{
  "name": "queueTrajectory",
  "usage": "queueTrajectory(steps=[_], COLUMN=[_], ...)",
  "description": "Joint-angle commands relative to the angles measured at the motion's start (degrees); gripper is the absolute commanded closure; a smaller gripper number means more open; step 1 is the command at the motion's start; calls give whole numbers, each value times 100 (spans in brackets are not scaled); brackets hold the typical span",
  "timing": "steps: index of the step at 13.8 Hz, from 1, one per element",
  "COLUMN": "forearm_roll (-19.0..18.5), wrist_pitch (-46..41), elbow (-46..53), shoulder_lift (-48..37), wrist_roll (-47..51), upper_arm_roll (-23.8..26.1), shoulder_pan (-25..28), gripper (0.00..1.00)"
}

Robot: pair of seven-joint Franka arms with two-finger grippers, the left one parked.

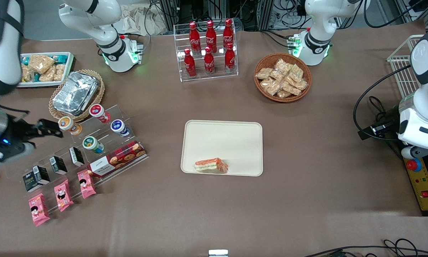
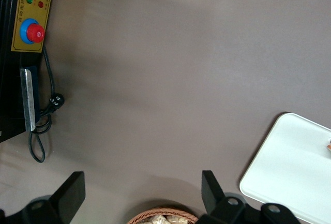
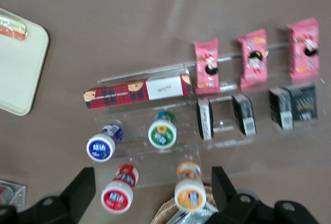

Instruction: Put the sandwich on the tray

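The sandwich (image 1: 211,166), a clear-wrapped wedge with orange and green layers, lies flat on the cream tray (image 1: 222,137), in the corner nearest the front camera. The right wrist view catches the tray's edge (image 3: 19,74) with the sandwich's tip (image 3: 11,28) on it. My gripper (image 1: 52,129) is far from the tray, toward the working arm's end of the table. It hovers above the clear stepped rack. It is open (image 3: 152,182), its fingers wide apart with nothing between them; the yoghurt cups show below through the gap.
The clear rack (image 1: 92,150) holds yoghurt cups (image 3: 163,131), black cartons (image 3: 243,114), a red cookie box (image 1: 117,162) and pink snack packets (image 1: 62,194). Foil containers (image 1: 75,92) fill a basket beside it. Cola bottles (image 1: 208,46) and a snack basket (image 1: 282,76) stand farther back.
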Motion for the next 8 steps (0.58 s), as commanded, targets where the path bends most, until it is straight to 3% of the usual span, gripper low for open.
queueTrajectory(steps=[1, 4, 8], forearm_roll=[-92, -302, -426], wrist_pitch=[-2, -29, -170], elbow=[-712, -1117, -1030], shoulder_lift=[-785, -1296, -1349], wrist_roll=[301, 661, 679], upper_arm_roll=[82, 143, 548], shoulder_pan=[-264, -318, -520], gripper=[0, 0, 0])
